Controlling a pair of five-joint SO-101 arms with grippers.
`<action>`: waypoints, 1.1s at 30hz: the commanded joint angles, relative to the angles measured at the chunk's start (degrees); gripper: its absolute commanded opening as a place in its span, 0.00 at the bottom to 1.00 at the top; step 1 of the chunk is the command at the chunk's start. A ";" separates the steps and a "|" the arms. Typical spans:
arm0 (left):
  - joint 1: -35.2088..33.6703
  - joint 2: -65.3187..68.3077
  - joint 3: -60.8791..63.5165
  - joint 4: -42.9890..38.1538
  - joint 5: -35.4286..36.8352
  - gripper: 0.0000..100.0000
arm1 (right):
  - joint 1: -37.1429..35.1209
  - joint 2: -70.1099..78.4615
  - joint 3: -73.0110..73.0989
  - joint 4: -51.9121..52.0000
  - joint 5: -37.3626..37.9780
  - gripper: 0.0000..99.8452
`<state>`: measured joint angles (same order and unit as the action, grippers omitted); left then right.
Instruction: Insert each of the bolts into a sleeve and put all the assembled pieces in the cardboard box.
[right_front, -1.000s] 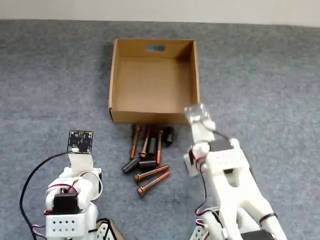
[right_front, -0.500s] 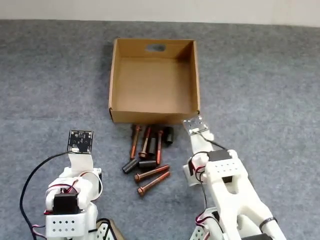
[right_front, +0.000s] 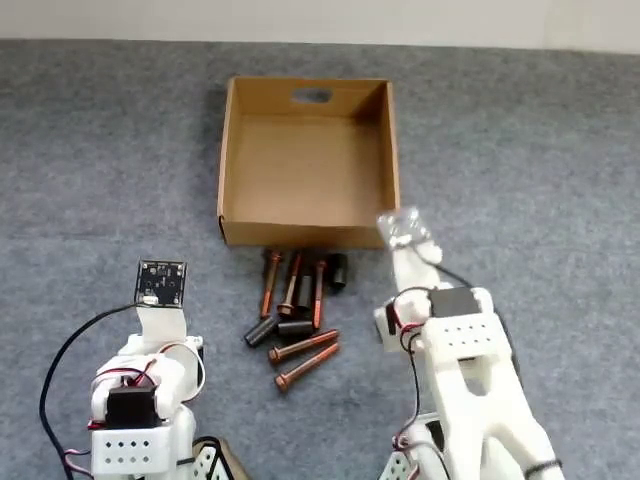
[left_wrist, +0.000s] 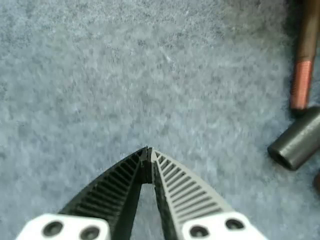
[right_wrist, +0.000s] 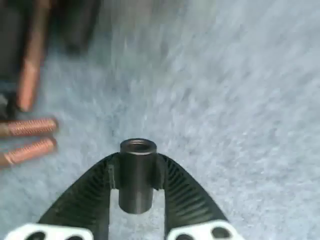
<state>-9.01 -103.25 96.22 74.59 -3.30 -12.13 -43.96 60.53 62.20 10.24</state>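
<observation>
- On the grey carpet (right_front: 520, 150), high view: the cardboard box (right_front: 225, 160) sits open at the far side. Copper bolts (right_front: 303, 346) and dark sleeves (right_front: 290, 328) lie jumbled just beside its near wall.
- Left wrist view: the left gripper (left_wrist: 148, 154) hangs over carpet, jaws pressed together. One bolt (left_wrist: 303, 75) and a loose sleeve (left_wrist: 296, 139) lie off to one side.
- Right wrist view: the right gripper (right_wrist: 136, 160) is clamped on a black sleeve (right_wrist: 136, 180), hollow end pointing away from the wrist. Threaded bolt tips (right_wrist: 30, 127) lie nearby on the carpet.
</observation>
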 joint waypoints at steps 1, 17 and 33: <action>-3.21 -0.75 -2.33 -10.46 -6.68 0.01 | -0.57 -6.29 -0.84 -2.15 -1.67 0.00; -1.45 0.31 -30.29 -8.00 -15.74 0.12 | -0.31 -21.93 20.88 -18.07 -6.95 0.01; 29.14 49.98 -38.29 0.26 0.79 0.17 | -0.22 -22.02 21.23 -17.98 -6.68 0.01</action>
<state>16.75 -56.84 60.09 77.41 -10.68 -12.13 -64.97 81.71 45.14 3.74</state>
